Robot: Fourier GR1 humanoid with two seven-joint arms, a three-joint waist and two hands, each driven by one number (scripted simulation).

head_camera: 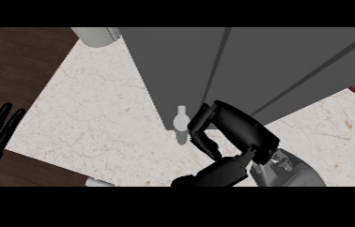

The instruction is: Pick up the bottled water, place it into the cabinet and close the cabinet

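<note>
The right hand (232,127) curls its fingers (202,139) just beside the bottled water (181,124), which stands on the counter (104,123) against the grey cabinet (243,66); whether they hold it is unclear. A careless squeeze might tip the bottle leftward. The left hand (8,123) rests open at the left edge.

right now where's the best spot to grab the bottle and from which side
Probably the body of the bottle, from its right. It stands upright against the grey cabinet, cap up, so the far side is blocked while its flanks are free. The right hand is already beside it on that side, fingers curled near the body. The left hand rests open at the left edge.
</note>
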